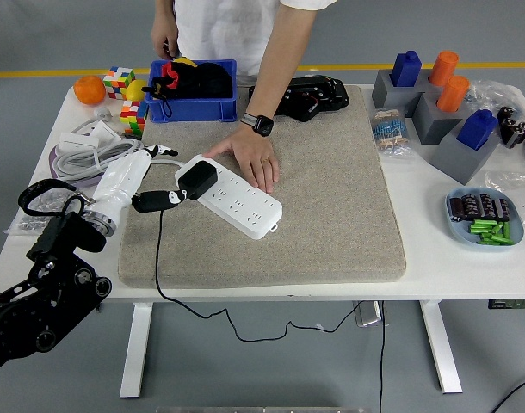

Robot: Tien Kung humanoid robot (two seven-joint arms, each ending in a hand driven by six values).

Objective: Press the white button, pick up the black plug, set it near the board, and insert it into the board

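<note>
**Resting plug on the board**

Sitting on the left end of the white board (231, 194), the black plug (196, 179) trails its cable off the near edge of the surface (331, 288). Just left of it, the left hand (135, 178) hovers with fingers (162, 199) loosely spread, holding nothing. A person's hand (252, 157) lies flat at the board's far side on the grey mat (331, 198).

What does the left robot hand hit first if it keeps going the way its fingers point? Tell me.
Probably the black plug, seated at the near end of the white power strip. The left robot hand points right toward it, fingers open; height is hard to judge.
</note>
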